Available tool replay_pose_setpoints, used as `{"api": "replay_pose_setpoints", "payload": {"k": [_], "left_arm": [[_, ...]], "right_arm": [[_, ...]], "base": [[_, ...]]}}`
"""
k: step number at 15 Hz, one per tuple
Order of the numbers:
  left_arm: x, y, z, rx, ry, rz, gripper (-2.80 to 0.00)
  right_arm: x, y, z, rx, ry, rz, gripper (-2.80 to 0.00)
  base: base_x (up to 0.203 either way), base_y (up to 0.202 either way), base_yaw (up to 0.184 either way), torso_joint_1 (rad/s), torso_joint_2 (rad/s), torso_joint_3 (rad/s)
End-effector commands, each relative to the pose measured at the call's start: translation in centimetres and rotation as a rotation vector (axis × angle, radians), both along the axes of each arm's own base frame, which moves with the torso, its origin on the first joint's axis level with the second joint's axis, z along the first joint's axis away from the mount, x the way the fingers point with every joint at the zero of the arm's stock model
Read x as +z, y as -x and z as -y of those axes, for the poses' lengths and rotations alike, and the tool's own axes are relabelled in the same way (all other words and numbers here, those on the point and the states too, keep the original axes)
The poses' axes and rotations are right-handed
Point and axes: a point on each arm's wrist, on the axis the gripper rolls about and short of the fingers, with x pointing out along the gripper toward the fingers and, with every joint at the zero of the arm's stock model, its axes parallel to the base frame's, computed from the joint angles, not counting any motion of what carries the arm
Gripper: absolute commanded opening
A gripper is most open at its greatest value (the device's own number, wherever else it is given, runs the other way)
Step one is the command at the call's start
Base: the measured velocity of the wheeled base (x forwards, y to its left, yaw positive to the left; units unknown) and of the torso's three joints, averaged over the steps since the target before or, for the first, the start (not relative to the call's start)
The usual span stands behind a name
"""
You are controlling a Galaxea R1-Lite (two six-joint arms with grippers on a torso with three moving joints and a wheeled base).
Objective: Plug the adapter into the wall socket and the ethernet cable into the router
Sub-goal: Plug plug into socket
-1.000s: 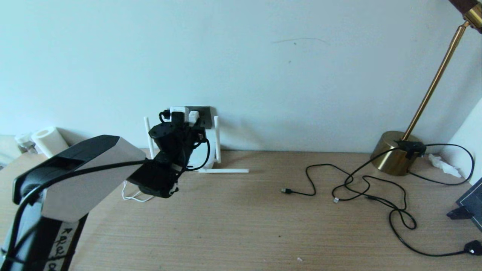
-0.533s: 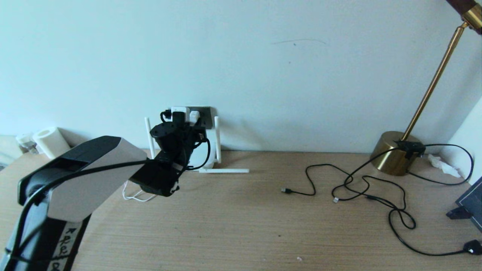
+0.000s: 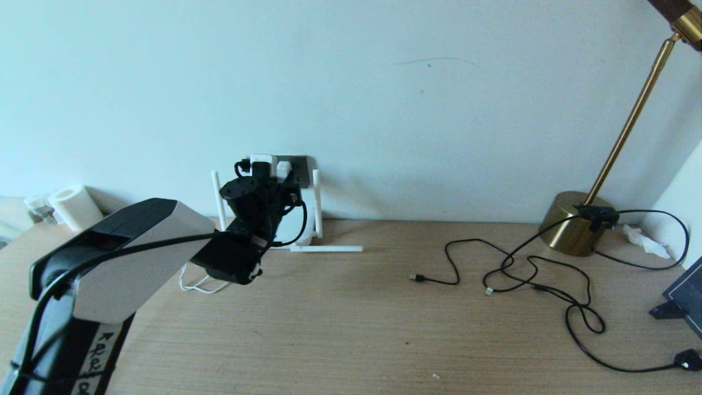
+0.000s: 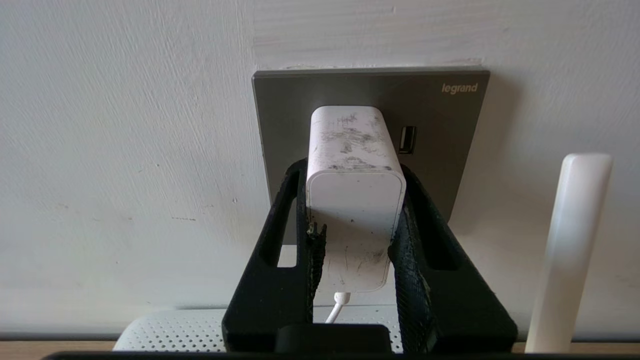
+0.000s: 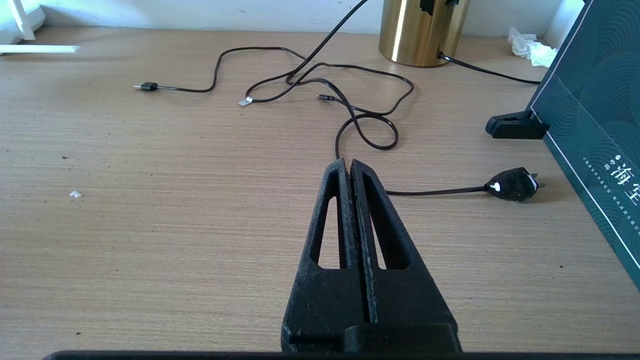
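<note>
My left gripper [image 4: 354,168] is shut on the adapter [image 4: 355,200], a scuffed white block whose far end sits against the dark grey wall socket [image 4: 440,115]; its pins are hidden. The thin white cord [image 4: 336,311] hangs from the adapter. In the head view the adapter [image 3: 263,163] and wall socket [image 3: 300,164] are at the wall, above the router [image 3: 310,222], which the gripper mostly hides. A black USB cable's silver-tipped plug [image 3: 488,292] lies loose on the table at centre right, also the plug [image 5: 245,101] in the right wrist view. My right gripper [image 5: 346,163] is shut and empty, well above the table.
One router antenna [image 3: 326,248] lies flat on the table; another antenna [image 4: 570,250] stands beside the socket. A brass lamp base [image 3: 573,222], thin black USB cables [image 3: 419,278], a black plug [image 5: 512,184] and a dark box [image 5: 595,115] crowd the right side. A white roll [image 3: 71,206] stands far left.
The left forearm has shifted slightly to the right. The gripper stays at the socket, still holding the adapter. The cables have not moved.
</note>
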Motion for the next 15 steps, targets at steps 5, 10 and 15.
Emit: {"api": "replay_pose_setpoints", "payload": {"k": [5,10,15], "left_arm": [[0.2,-0.3,0.1,-0.005,0.036,0.004,-2.8],[0.0,-1.2,0.2,-0.001,0.049,0.025,-2.8],[-0.2,-1.1,0.1,0.001,0.047,0.018,-2.8]], "right_arm": [[0.0,0.0,0.0,0.0,0.0,-0.001,-2.8],[0.0,0.0,0.0,0.0,0.0,-0.001,-2.8],[0.0,0.0,0.0,0.0,0.0,-0.001,-2.8]], "base": [[0.0,0.0,0.0,0.0,0.0,0.0],[0.0,0.0,0.0,0.0,0.0,0.0],[0.0,0.0,0.0,0.0,0.0,0.0]]}}
